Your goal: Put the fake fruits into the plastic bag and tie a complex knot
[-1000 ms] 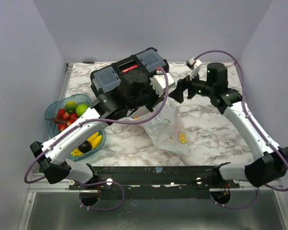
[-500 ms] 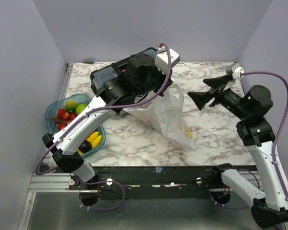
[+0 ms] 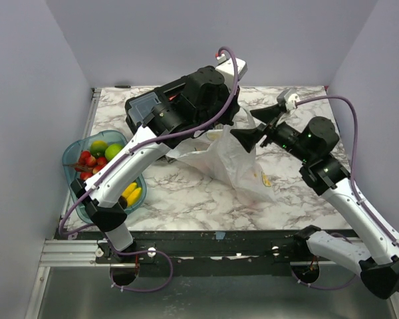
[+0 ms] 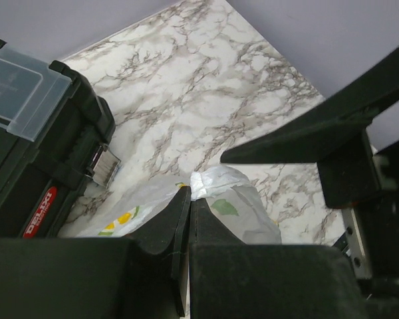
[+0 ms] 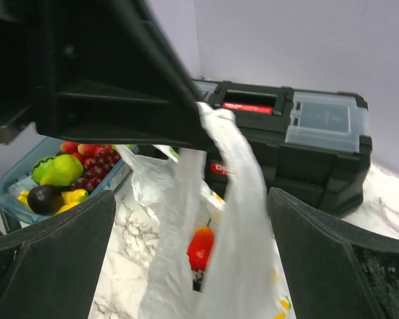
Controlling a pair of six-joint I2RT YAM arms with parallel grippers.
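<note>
The black toolbox (image 4: 26, 146) carries a red label (image 4: 40, 212) whose white lettering begins "DELI". The left claw (image 4: 189, 196) is clenched on the gathered top of the plastic bag (image 3: 236, 163), whose bottom rests on the marble desk (image 3: 186, 193). A red-orange fruit (image 5: 198, 247) shows inside the bag. The right claw (image 3: 256, 126) is spread wide beside the bag's neck. The teal tray (image 3: 73, 154) holds green, red, yellow and dark fake fruits (image 3: 93, 159).
</note>
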